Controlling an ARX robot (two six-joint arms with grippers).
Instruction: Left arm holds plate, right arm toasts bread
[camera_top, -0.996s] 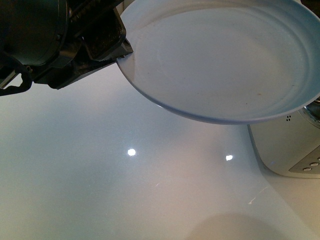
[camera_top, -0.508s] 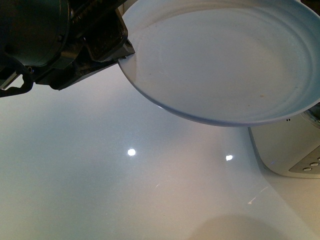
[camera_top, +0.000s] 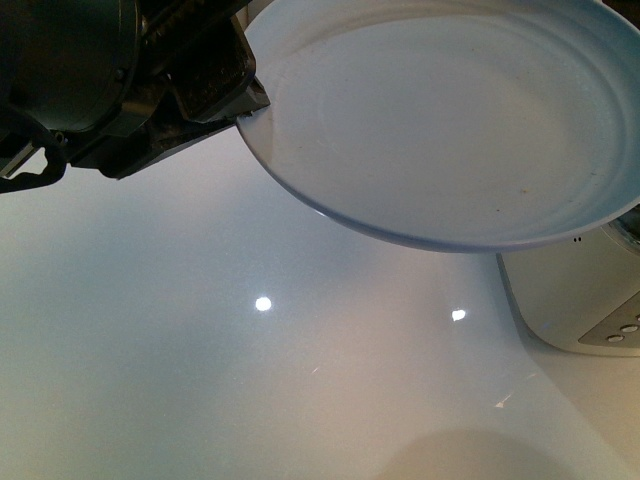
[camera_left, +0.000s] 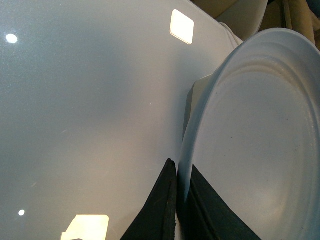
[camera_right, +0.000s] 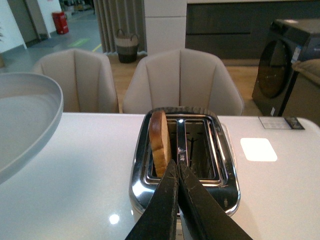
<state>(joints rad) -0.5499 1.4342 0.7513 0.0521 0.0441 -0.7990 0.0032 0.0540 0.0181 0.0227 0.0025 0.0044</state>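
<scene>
Bread stands high in the toaster slot nearest the plate; right claw, closed and empty, should push it down squarely; left claw pinches the plate's rim.

The plate runs off the front view's top edge and covers the top of the toaster; its slot hides the base of the bread.

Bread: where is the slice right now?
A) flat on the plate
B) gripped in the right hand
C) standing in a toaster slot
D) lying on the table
C: the bread stands on edge in one slot of the toaster, and the plate is bare.
</scene>
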